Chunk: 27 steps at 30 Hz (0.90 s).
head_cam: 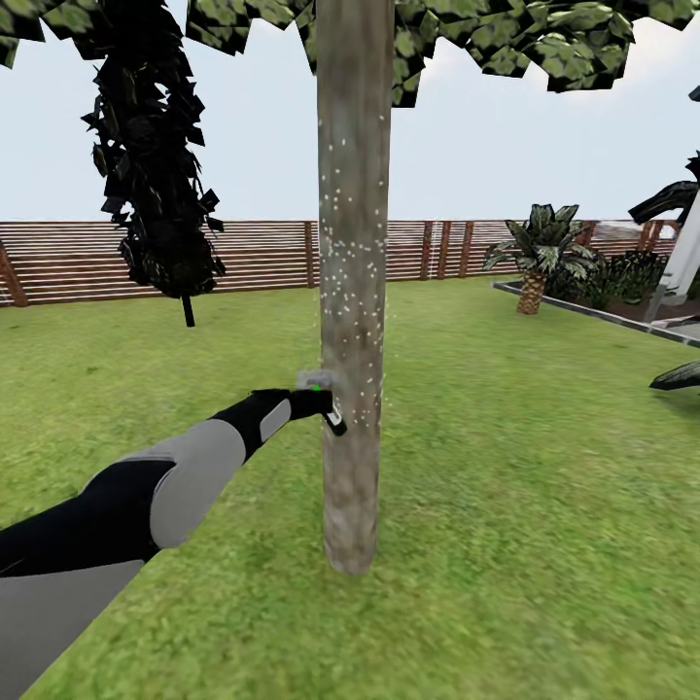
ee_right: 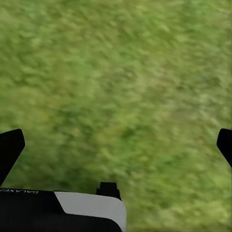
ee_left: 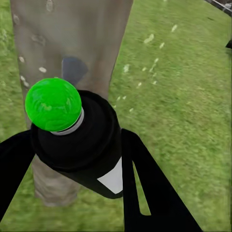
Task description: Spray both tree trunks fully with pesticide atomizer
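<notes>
Left gripper [ee_left: 77,150] pinches the pesticide atomizer [ee_left: 82,145] mid-body between its jaws; bottle judged light, rigid, smooth; right gripper [ee_right: 116,145] jaws spread

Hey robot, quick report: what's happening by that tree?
Left gripper shut on pesticide atomizer, aimed at tree trunk. White specks dot trunk. Right gripper open over grass. Nothing blocking.

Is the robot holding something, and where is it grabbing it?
Yes: the left gripper holds the pesticide atomizer by the sides of its dark body. The right gripper is open over grass.
</notes>
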Available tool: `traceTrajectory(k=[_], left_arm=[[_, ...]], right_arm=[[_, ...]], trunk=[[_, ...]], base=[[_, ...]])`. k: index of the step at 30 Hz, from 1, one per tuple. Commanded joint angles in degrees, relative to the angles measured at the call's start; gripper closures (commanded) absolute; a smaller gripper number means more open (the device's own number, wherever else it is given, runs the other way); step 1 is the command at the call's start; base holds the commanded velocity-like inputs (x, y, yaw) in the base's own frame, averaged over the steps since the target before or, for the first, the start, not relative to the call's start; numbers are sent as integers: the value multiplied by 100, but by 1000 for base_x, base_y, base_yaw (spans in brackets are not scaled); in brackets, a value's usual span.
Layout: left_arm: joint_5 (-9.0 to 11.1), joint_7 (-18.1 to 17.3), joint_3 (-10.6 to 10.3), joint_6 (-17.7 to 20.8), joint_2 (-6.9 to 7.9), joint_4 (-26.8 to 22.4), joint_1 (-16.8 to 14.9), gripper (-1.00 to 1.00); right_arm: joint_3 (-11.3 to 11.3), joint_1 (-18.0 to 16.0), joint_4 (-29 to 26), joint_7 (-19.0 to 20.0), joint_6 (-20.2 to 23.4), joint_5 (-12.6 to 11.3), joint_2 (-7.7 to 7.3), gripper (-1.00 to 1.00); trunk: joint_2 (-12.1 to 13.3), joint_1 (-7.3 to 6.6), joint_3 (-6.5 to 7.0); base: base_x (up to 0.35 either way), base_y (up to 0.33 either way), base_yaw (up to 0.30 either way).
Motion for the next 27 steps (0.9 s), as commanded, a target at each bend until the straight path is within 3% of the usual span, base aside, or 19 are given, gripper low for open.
traceTrajectory(k=[1, 4, 6, 18, 27], left_arm=[[19, -10, 67, -118, 0, -12, 43, 100], [14, -8, 73, -641, 0, -11, 113, 100], [12, -4, 70, -795, 0, -11, 140, 100], [11, -3, 68, -849, 0, -11, 149, 100], [0, 20, 78, -873, 0, -19, 232, 100]], right_arm=[[9, -11, 22, -39, -29, 52, 2, -100], [9, -11, 23, -39, -29, 52, 2, -100], [9, -11, 23, -39, -30, 52, 2, -100], [9, -11, 22, -39, -27, 52, 2, -100], [9, -11, 23, -39, -26, 52, 2, -100]], trunk=[[-15, 3, -12], [-15, 3, -12], [-15, 3, -12], [-15, 3, -12], [-15, 3, -12]], base=[[0, 0, 0], [-90, 49, 0], [-91, 54, 0], [149, 6, 0], [26, 0, 0]])
